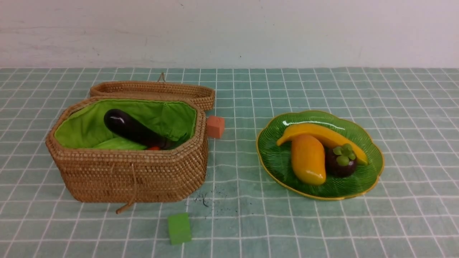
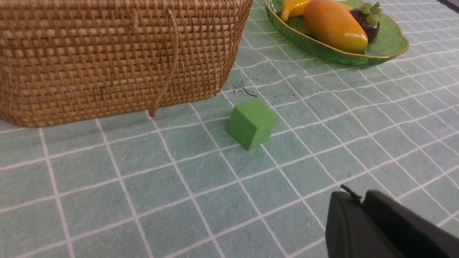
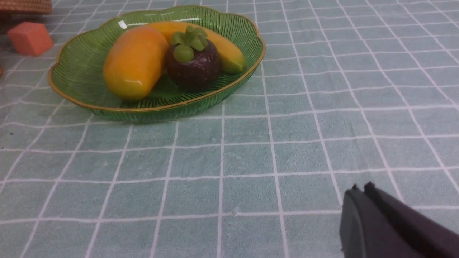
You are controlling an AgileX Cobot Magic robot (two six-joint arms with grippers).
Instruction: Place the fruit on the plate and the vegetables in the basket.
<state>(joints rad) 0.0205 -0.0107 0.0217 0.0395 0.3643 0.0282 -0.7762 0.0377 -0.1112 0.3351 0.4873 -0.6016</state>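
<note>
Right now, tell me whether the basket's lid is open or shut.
Open. The lid lies flipped back behind the basket, exposing the green lining and the eggplant inside.

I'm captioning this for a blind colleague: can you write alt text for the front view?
A green glass plate on the right holds a banana, a mango and a mangosteen; on the left, an open wicker basket holds an eggplant atop other vegetables. A salmon cube and a green cube sit on the checked teal cloth.

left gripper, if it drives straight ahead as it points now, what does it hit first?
Probably the green cube; it sits ahead of the shut left gripper, before the basket. Depth is unclear.
</note>
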